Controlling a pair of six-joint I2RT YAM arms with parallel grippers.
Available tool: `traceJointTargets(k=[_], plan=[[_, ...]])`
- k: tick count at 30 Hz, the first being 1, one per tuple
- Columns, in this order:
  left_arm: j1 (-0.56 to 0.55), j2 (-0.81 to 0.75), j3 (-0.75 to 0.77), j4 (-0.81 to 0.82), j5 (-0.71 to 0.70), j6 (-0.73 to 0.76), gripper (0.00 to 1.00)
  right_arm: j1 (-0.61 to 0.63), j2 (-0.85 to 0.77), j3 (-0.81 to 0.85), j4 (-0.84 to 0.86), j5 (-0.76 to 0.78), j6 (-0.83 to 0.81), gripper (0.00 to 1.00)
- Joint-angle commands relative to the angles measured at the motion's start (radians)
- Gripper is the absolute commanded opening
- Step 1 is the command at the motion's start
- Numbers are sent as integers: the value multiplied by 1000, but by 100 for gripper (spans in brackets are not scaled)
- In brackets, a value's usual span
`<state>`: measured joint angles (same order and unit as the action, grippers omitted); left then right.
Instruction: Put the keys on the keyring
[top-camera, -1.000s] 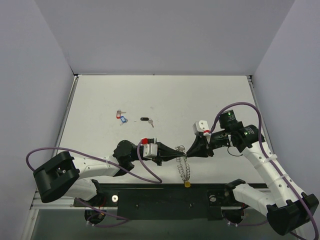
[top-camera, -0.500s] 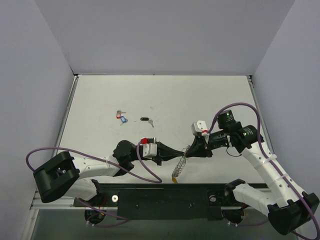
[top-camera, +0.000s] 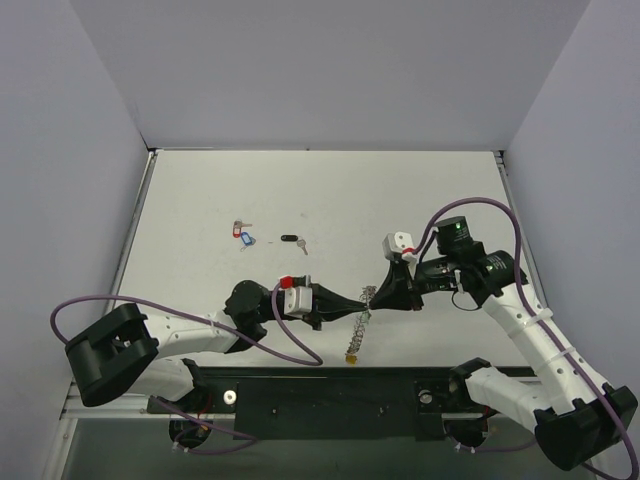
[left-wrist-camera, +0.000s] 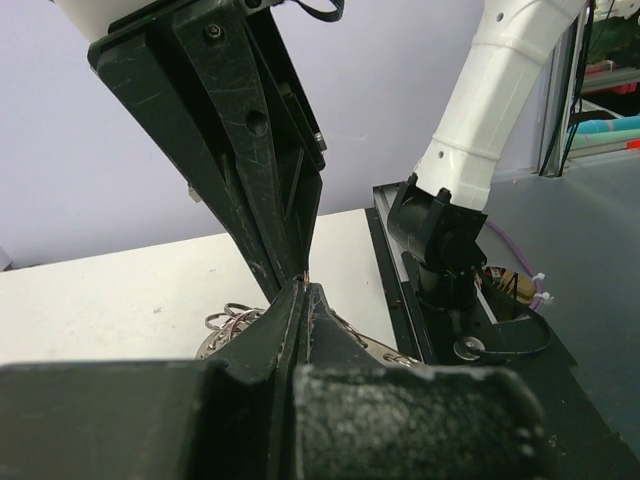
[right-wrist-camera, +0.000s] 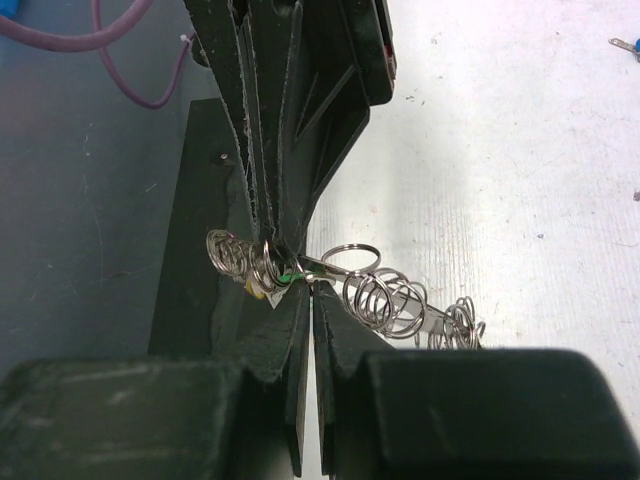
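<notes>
Two narrow black tips meet: the left gripper (left-wrist-camera: 303, 290) pinches the silvery keyring (right-wrist-camera: 385, 297) of coiled wire loops; the right gripper (right-wrist-camera: 308, 295) is closed, its catch unclear.

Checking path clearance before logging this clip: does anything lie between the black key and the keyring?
Nothing visible does. Only bare table separates the black key from the keyring. The left gripper and right gripper both hold the keyring with shut jaws, so neither is free to fetch the key.
</notes>
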<state>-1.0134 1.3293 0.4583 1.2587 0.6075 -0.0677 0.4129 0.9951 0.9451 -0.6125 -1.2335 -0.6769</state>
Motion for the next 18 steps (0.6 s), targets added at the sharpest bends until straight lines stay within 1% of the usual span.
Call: traceJointTargets(k=[1, 8, 11, 14, 15, 16, 17, 18], plan=[[13, -42, 2, -31, 21, 37, 0, -11, -18, 32, 28, -64, 34, 0], [44, -47, -15, -59, 5, 60, 0, -11, -32, 23, 19, -64, 37, 1], [56, -47, -9, -90, -2, 63, 0, -11, -38, 27, 16, -55, 45, 11], [68, -61, 11, -139, -14, 91, 0, -14, -52, 53, 17, 9, 101, 20], [76, -67, 22, -181, -23, 91, 0, -16, -52, 64, 16, 34, 127, 25], [82, -87, 46, -218, -29, 92, 0, -17, -52, 84, 19, 93, 195, 27], [85, -97, 65, -293, -49, 95, 0, -22, -53, 101, 28, 141, 242, 34], [88, -120, 109, -347, -61, 95, 0, -28, -58, 125, 48, 260, 364, 39]])
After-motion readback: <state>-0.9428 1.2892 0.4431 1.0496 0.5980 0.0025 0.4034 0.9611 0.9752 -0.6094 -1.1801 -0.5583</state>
